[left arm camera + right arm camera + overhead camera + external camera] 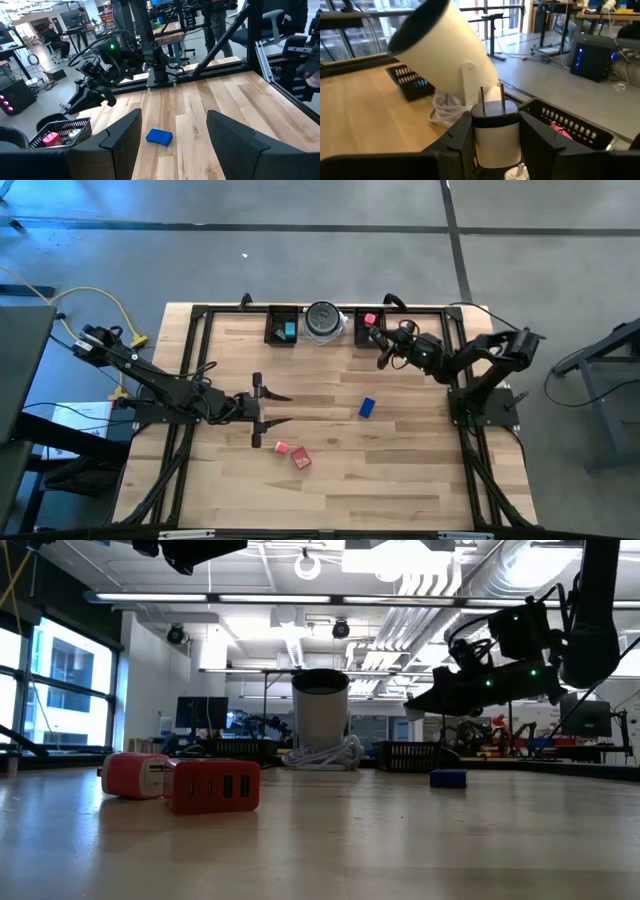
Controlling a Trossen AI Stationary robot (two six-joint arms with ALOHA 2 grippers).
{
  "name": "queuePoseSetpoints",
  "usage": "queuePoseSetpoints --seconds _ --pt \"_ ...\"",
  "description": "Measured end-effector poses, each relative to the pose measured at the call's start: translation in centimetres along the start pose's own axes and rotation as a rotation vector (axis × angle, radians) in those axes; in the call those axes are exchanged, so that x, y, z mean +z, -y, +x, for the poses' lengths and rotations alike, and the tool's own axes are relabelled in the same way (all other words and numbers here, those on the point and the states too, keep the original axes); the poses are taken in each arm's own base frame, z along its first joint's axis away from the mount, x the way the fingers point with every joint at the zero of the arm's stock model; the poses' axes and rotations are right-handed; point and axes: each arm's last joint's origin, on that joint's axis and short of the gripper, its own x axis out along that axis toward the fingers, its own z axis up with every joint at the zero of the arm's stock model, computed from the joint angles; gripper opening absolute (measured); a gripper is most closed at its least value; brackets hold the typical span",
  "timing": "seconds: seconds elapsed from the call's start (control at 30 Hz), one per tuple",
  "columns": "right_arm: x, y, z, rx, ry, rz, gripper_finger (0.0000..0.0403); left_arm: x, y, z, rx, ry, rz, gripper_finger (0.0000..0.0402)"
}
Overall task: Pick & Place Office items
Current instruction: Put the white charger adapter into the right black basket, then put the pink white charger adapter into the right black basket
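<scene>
Nearest: two red blocks (pixel 293 453) lying flat on the surface (pixel 400 470), touching or nearly so, just beside and below the jaws of left gripper (pixel 278 408). Those jaws released, spread wide, nothing between them, hovering. Waiting arm, skip.

Next out: blue block (pixel 367 407) alone on the surface, ahead of the left jaws, between both grippers, near neither.

Further: right gripper (pixel 381 348) raised off the surface, jaws clenched on white plug block (pixel 495 132), prongs sticking out forward. Right tray (pixel 358 332) just ahead of and below these jaws, pink piece (pixel 370 319) already inside. Round container (pixel 323 322) with white cable beside the jaws, left tray (pixel 271 330) with teal piece (pixel 290 331) beyond that.

Step, judged: dropping the white block into the right tray. Carry on forward until the block hangs over the open tray, not its rim. Go low before releasing, as the block is tall and likely to topple or bounce. Keep clear of the cable and the pink piece.

View notes: held block and prongs plain only in right wrist view; barely readable from high view. Height of right jaws above the surface only from low view. Tray contents hidden from low view. Tray layout best from high view.
</scene>
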Motion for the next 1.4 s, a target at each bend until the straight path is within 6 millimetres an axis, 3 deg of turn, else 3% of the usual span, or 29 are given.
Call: queuePoseSetpoints --seconds 0.37,0.6,1.07,1.27,1.4 --pt "-0.2 0.0 2.8 -0.005 -0.014 0.004 0.0115 0.0 0.0 0.0 0.0 0.0 -0.015 0.0218" --pt "-1.9 0.0 4.2 -0.013 -0.077 0.02 0.0115 0.0 0.0 0.0 -0.002 0.0 -0.019 0.0218" --pt "-2.2 0.6 4.7 0.007 -0.083 0.055 0.0116 0.0 0.0 0.0 -0.002 0.0 -0.018 0.0218" --pt "-2.2 0.7 4.7 0.005 -0.084 0.078 0.0222 0.0 0.0 0.0 -0.002 0.0 -0.024 0.0218" --pt "-2.2 0.7 4.7 0.005 -0.084 0.079 0.0272 0.0 0.0 0.0 -0.002 0.0 -0.026 0.0218"
